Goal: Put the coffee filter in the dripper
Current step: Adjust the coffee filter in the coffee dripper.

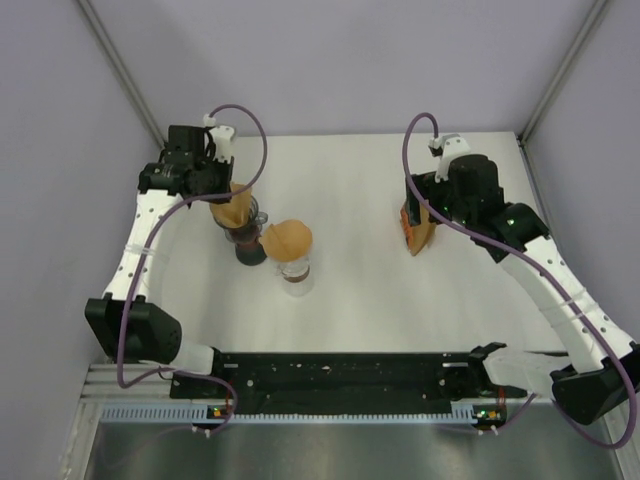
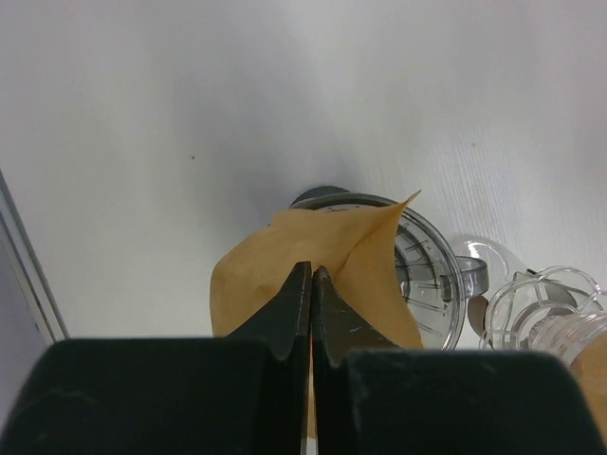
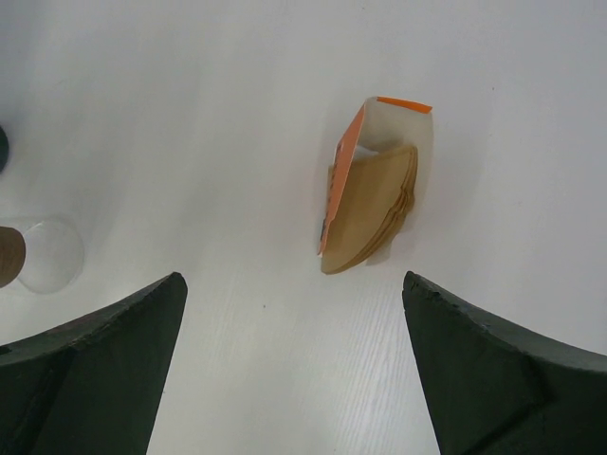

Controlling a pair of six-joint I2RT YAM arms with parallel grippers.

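My left gripper (image 1: 222, 198) (image 2: 313, 277) is shut on a brown paper coffee filter (image 1: 232, 214) (image 2: 365, 256) and holds it, partly opened, over the near rim of a clear ribbed dripper (image 1: 253, 222) (image 2: 432, 280) that stands on a dark base. A second clear dripper (image 1: 288, 240) (image 2: 550, 303) with a brown filter in it sits on a glass just right of it. My right gripper (image 1: 420, 207) (image 3: 292, 277) is open and empty, above the table just short of an orange-and-white pack of brown filters (image 1: 414, 232) (image 3: 375, 204).
The glass (image 1: 296, 278) under the second dripper also shows at the left edge of the right wrist view (image 3: 47, 254). Grey walls close in the white table on the left, back and right. A black rail (image 1: 340, 372) runs along the near edge.
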